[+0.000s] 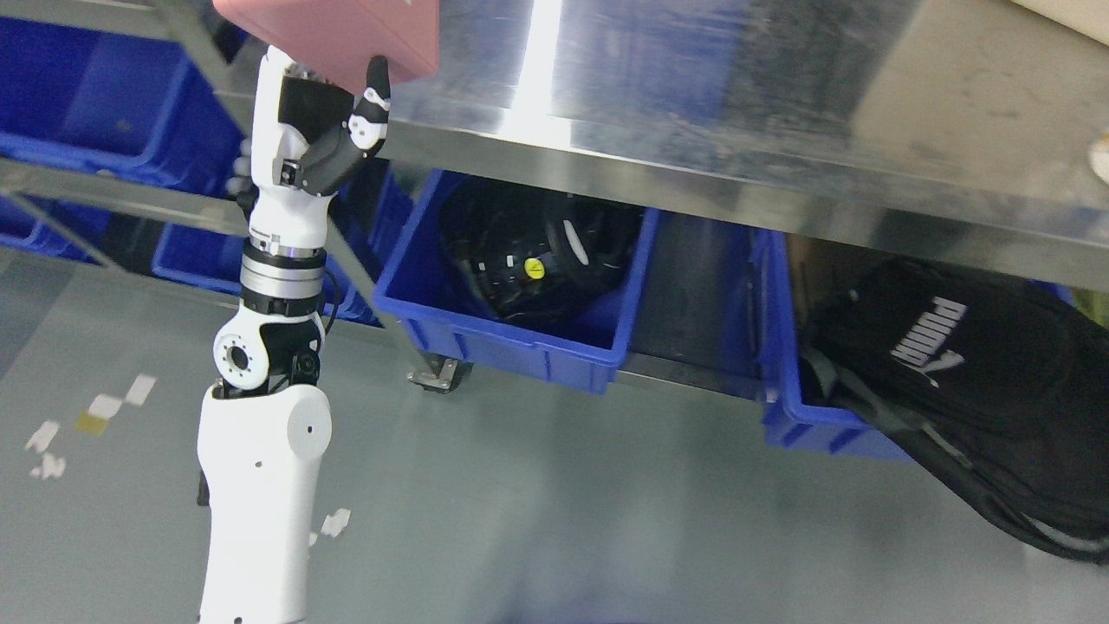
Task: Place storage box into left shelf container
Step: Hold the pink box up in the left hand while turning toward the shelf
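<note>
A pink storage box [338,35] is at the top edge, left of centre, above the edge of the steel shelf top [693,104]. My left hand [333,113] is raised under it and holds it, with the thumb [374,95] pressed against its front face. The arm rises from the bottom left. On the shelf rack at the left stand blue containers [95,95]; the upper one is beside the hand. The right hand does not show.
A blue bin [511,338] with black gear stands under the steel shelf at the centre. Another blue bin [797,416] at the right holds a black bag [970,381]. A shelf caster [436,374] sits on the grey floor. Bits of tape lie at the left.
</note>
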